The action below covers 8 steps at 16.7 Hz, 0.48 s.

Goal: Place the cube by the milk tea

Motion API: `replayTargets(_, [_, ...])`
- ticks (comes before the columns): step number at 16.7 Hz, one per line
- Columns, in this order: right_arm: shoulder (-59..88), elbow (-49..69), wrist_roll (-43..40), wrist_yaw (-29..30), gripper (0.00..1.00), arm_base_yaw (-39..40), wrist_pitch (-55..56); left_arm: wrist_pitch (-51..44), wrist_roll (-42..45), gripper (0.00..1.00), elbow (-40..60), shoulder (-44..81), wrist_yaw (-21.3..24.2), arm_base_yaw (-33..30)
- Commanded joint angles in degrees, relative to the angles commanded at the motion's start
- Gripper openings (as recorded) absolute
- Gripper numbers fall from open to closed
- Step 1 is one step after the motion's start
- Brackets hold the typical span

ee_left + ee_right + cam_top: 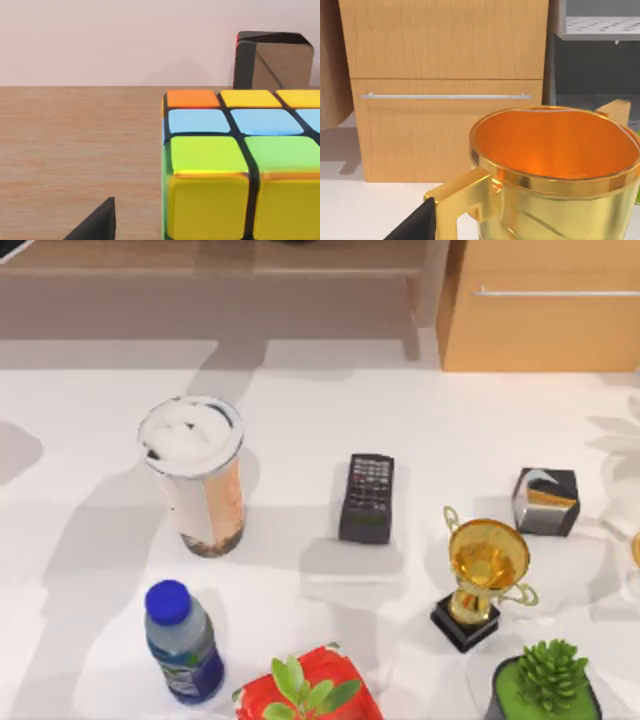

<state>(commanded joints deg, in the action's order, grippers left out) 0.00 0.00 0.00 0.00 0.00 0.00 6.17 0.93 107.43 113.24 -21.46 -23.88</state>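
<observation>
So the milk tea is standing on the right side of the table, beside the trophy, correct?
Not quite. The top view shows the milk tea standing on the left side of the table, with the calculator between it and the trophy.

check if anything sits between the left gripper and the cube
Nothing visible does. The left gripper is close up to the cube on a wooden surface; a dark box stands beyond the cube, not in front.

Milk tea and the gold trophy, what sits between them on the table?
In the top view, a dark calculator lies between the milk tea and the trophy.
</observation>
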Motion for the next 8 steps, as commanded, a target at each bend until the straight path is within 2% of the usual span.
replayTargets(5, [0.00, 0.00, 0.00, 0.00, 1.00, 0.00, 0.00, -0.02, -0.02, 1.00, 0.58, 0.57, 0.14, 0.12])
replayTargets(8, [0.00, 0.00, 0.00, 0.00, 1.00, 0.00, 0.00, -0.02, -0.02, 0.77, 0.58, 0.57, 0.14, 0.12])
